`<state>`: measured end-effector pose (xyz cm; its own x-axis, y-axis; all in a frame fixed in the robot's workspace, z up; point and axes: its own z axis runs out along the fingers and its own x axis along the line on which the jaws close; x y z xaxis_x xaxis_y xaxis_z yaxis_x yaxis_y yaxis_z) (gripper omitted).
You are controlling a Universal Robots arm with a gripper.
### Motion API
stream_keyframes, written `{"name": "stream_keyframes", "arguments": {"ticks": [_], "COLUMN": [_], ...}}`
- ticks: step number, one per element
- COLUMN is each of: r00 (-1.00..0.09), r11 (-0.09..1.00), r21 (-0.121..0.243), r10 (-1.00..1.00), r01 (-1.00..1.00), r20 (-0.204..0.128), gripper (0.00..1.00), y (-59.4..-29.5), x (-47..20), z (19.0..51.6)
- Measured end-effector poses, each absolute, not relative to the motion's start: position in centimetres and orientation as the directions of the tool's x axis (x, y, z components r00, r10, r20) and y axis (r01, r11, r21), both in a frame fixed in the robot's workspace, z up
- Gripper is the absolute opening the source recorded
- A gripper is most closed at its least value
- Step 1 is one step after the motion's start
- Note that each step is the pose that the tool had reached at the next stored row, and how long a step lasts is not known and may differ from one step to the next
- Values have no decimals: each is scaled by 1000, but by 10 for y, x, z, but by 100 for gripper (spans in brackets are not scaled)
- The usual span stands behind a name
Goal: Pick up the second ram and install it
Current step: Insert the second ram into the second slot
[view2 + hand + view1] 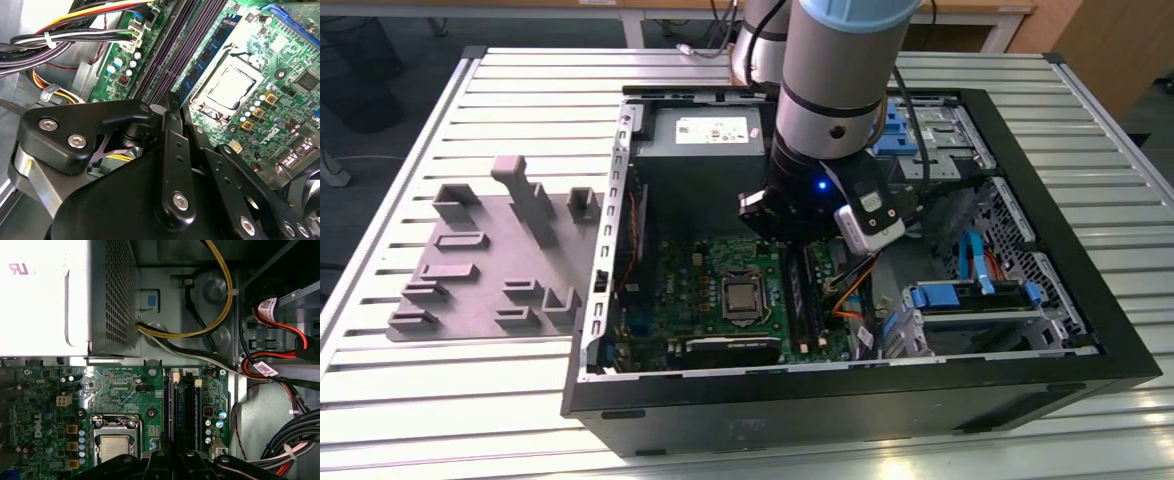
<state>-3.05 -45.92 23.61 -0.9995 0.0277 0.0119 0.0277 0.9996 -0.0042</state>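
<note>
Down inside the computer case, the gripper has its fingers pressed together, seemingly clenched on the second ram — a thin dark stick standing in the memory slots beside the processor on the motherboard. Judging by this, pickup is done and seating is underway. The fixture plate sits beyond the case's side wall.

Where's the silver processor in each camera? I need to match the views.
Exterior view: processor mid-motherboard, on the exterior view's left of the memory slots.
First wrist view: processor beside the slots.
Second wrist view: processor beside the slots.
Shared landmark: the memory slots.
</note>
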Motion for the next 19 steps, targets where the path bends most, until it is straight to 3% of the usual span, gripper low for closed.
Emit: {"name": "stream_keyframes", "arguments": {"ticks": [19], "r00": [-999], "r11": [999], "r21": [0], "r10": [34], "r01": [34], "r20": [13], "gripper": [14], "y": [-466], "x": [-29], "z": [226]}}
